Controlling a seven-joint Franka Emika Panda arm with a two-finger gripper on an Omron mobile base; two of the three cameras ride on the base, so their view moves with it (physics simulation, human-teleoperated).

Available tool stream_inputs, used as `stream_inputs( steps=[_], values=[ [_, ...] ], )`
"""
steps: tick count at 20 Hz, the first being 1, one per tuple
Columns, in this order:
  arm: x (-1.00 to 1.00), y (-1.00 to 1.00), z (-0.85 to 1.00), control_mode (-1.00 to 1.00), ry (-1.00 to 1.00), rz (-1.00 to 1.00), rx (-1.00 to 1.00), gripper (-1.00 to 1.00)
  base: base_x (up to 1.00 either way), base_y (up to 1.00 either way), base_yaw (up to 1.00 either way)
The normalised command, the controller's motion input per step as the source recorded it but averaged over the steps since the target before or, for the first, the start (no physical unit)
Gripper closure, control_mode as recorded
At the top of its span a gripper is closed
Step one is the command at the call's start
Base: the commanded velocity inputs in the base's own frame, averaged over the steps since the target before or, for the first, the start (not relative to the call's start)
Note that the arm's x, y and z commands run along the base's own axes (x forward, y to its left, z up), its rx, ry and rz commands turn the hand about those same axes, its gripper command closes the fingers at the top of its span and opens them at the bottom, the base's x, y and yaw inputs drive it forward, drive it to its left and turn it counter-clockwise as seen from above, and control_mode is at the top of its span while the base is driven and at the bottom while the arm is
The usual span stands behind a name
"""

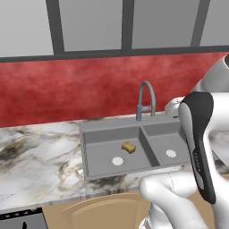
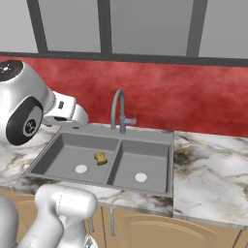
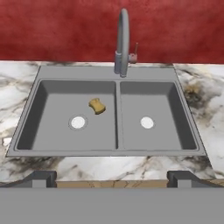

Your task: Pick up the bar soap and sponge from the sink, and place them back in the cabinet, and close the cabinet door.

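Grey and rectangular, the double-basin sink [image 3: 109,74] sits sunk in a white marble tabletop [image 3: 13,87] veined with brown and black, in front of a mottled red backsplash wall [image 3: 57,30]. A tall grey gooseneck faucet [image 3: 123,39] rises from the back rim, above the divider between the two basins, with a small reddish lever just beside its base. Each basin has a round white drain disc; the left basin's drain [image 3: 78,122] lies near the small chunky yellow-brown sponge [image 3: 97,105], which rests on the floor of the left basin, between that drain and the divider, touching neither. The right basin holds its own drain [image 3: 147,122]. In the hand view, the claw [image 3: 112,178] hangs above the front edge of the tabletop, well apart from the sponge, its two dark fingertips [image 3: 41,177] spread wide with nothing between them. From the left base view, the sponge [image 1: 128,146] again lies in the left basin, and the white arm [image 1: 197,134] stands above the sink's right side. Tan wooden lower doors [image 2: 160,227] with arched panels show below the tabletop.
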Motion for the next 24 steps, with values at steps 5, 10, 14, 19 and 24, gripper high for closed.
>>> stream_inputs(
  steps=[5, 10, 14, 19, 24],
  values=[
    [0.41, 0.3, -0.06, -1.0, 0.08, 0.0, 0.0, -1.0, 0.0, 0.0, 0.0],
    [0.29, 0.07, -0.06, -1.0, 0.15, 0.06, 0.02, -1.0, 0.0, 0.0, 0.0],
    [0.14, 0.0, -0.16, -1.0, 0.19, 0.1, 0.05, -1.0, 0.0, 0.0, 0.0],
    [0.12, 0.07, -0.32, -1.0, 0.18, 0.07, 0.0, -1.0, 0.0, 0.0, 0.0],
    [0.11, 0.04, -0.44, -1.0, 0.11, 0.07, 0.0, -1.0, 0.0, 0.0, 0.0]
  ],
)
